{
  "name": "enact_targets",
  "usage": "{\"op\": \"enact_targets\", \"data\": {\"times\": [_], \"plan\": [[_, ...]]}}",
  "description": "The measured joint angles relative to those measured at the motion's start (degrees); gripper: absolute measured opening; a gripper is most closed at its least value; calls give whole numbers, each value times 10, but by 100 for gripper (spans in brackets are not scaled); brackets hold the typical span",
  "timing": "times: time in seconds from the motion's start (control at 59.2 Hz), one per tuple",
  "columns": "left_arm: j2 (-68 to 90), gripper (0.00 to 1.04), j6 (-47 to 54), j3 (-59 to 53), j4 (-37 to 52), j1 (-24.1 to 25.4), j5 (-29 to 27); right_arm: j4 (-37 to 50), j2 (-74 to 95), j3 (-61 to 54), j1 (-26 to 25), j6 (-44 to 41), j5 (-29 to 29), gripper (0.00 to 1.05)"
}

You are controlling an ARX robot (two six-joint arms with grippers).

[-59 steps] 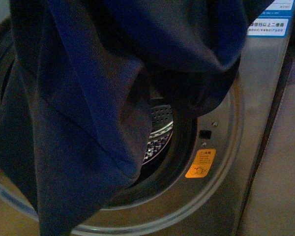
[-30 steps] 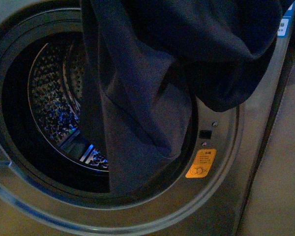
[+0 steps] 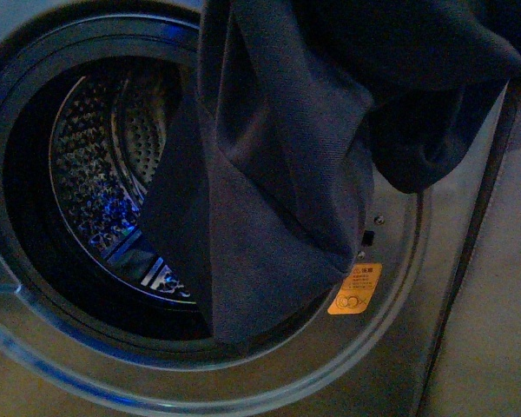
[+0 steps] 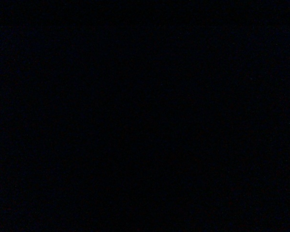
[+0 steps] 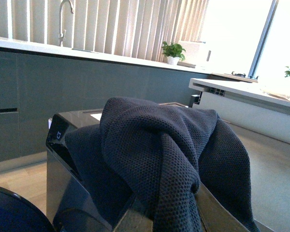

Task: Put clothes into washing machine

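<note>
The dark navy clothes [image 3: 286, 165] hang from the top right of the front view and drape over the right half of the washing machine's round opening. The washing machine [image 3: 391, 365] is grey, its door open, with the shiny perforated drum [image 3: 104, 182] showing at left. An orange sticker [image 3: 355, 288] sits on the rim. In the right wrist view my right gripper [image 5: 166, 217] is shut on the clothes [image 5: 154, 150], which bunch up over its fingers. The left wrist view is dark. Neither gripper shows in the front view.
The right wrist view shows the machine's dark top [image 5: 67, 130], a grey counter with a tap [image 5: 63, 19], blinds, a potted plant [image 5: 173, 50] and a light floor [image 5: 275, 169]. A grey upright panel stands right of the machine.
The clothes have swung from covering most of the opening to the right side. The drum at left has come into view.
</note>
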Motion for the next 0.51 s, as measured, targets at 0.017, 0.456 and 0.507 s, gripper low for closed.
{"op": "enact_targets", "data": {"times": [0.017,0.456,0.507], "plan": [[2,98,4,4,-5,-4,-5,0,0,0,0,0,0,6],[43,94,21,58,-9,-20,-131,0,0,0,0,0,1,6],[42,87,21,58,-8,-20,-135,0,0,0,0,-1,0,8]]}}
